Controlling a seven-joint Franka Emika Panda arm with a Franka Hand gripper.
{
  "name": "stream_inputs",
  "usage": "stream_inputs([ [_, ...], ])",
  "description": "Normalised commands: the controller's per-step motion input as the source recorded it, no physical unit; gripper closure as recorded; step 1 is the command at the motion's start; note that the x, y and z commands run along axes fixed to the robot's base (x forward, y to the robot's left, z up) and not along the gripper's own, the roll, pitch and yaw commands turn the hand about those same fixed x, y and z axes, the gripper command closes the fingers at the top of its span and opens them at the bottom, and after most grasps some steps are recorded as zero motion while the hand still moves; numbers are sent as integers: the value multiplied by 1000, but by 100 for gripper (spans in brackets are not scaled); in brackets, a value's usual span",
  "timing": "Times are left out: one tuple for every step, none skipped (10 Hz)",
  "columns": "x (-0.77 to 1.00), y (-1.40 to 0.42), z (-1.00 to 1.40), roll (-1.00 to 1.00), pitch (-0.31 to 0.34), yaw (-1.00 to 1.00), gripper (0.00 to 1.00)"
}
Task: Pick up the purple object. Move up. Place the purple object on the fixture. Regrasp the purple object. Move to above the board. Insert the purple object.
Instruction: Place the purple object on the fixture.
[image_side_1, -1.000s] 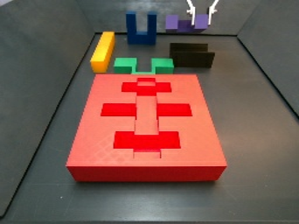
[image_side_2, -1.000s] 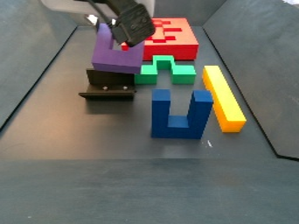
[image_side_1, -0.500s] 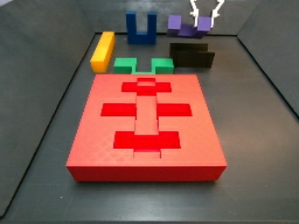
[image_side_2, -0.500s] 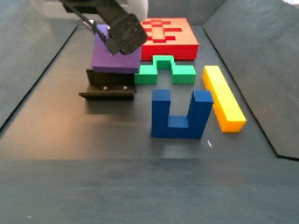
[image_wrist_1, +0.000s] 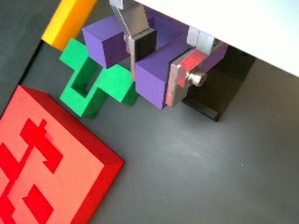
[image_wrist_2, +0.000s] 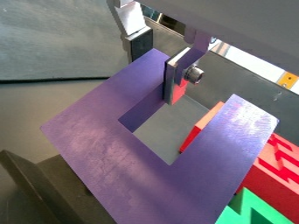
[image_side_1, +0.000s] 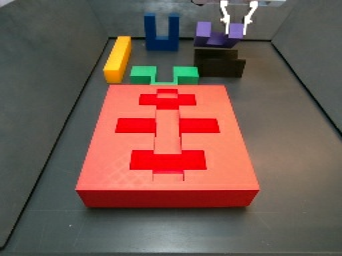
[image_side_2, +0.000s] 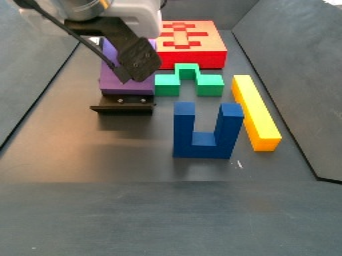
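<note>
The purple object (image_wrist_1: 160, 66) is held above the fixture (image_wrist_1: 222, 87) (black, low), one prong clamped between the gripper (image_wrist_1: 160, 54) plates.

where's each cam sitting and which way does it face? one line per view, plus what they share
Wrist view: on the wrist, looking down past the gripper at the purple object, green block and board; silver fingers show.
Wrist view: close in, over the purple object; the gripper shows.
Side view: at the board's end, facing the far fixture; gripper above.
Side view: opposite end, blue block nearest; the gripper hides part of the purple object.
All four share the purple object.
</note>
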Motion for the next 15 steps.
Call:
stream_inputs([
  [854, 0, -234, 0, 0, 0, 100],
  [814, 0, -249, -91, 0, -31, 100],
  [780, 0, -149, -211, -77, -114, 100],
  [643, 0, 0, -280, -326, -171, 100],
  [654, 0, 49, -209, -337, -106, 100],
  [600, 0, 0, -49, -183, 0, 100],
  [169, -11, -77, 0, -14, 77, 100],
  [0, -34, -231, 80, 0, 303, 100],
  [-54, -86, -269, 206, 0, 337, 100],
  [-71, -37, -274, 314, 69, 217, 100],
  [0, 0, -140, 71, 80, 177, 100],
  [-34, 6, -74, 0, 6, 80, 100],
  [-6, 77, -20, -43, 0, 0, 100],
  [-71, 94, -43, -3, 0, 0, 100],
  [-57, 103, -74, 0, 20, -23, 100],
])
